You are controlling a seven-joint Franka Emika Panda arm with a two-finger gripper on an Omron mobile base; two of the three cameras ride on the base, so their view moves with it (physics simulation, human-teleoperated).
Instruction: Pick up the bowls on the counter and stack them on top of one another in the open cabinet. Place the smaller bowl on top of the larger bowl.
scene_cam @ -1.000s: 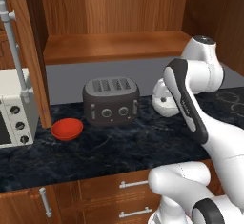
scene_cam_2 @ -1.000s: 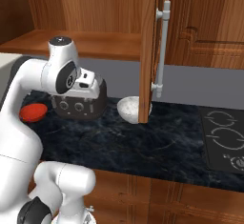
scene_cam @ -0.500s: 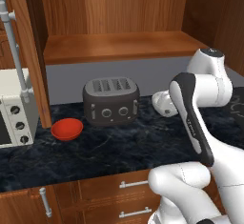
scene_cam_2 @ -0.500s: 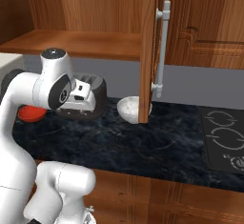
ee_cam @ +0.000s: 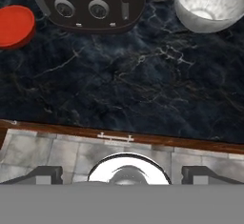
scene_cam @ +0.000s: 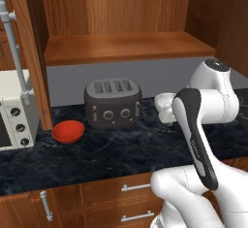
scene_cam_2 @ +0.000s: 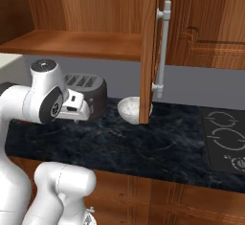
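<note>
speckled larger bowl (ee_cam: 208,5) and red smaller bowl (ee_cam: 15,25) sit upright, mouths up; gripper (ee_cam: 122,175) fingers apart.

You will find no readable text, label, brand or number anywhere here; the toaster (scene_cam: 113,102) and microwave (scene_cam: 13,109) dials carry no legible marks.

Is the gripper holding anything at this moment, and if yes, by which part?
Nothing is held. The gripper is open, its fingertips wide apart; the red bowl and the speckled bowl both sit on the counter.
</note>
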